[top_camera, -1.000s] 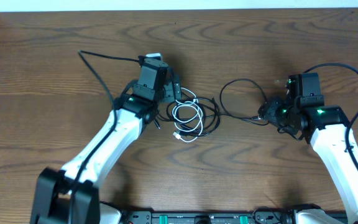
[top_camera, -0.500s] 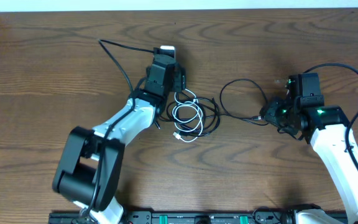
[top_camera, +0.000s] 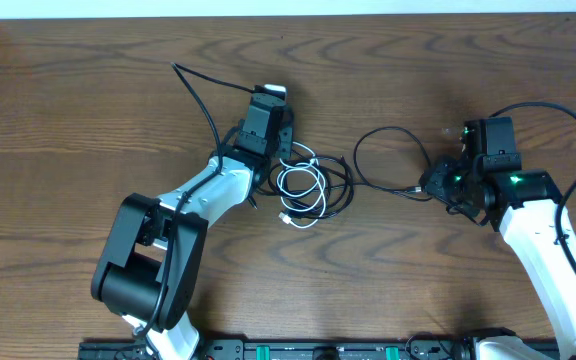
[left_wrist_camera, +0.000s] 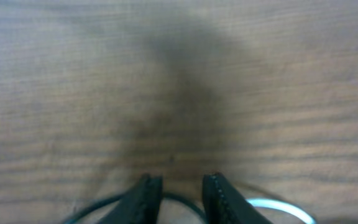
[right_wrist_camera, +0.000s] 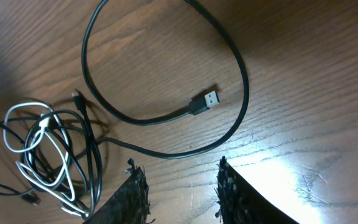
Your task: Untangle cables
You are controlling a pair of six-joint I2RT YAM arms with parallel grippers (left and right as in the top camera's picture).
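Note:
The cables lie in a tangle at the table's middle: black loops wound around a coiled white cable. My left gripper hangs over the tangle's upper left edge. In the left wrist view its fingers stand narrowly apart, with a black cable running across the gap and the white cable just to the right. A separate black loop ends in a USB plug. My right gripper is open beside that loop, with only bare wood between its fingers.
The left arm's own thick black wire arcs over the table behind it, and the right arm's wire loops at the far right. The table's far edge meets a white wall. The tangle lies left of the right gripper.
The left arm has swung in, carrying its gripper slightly right over the tangle's edge, and its jaws have narrowed a lot. The right arm has stayed put, its jaws a little narrower.

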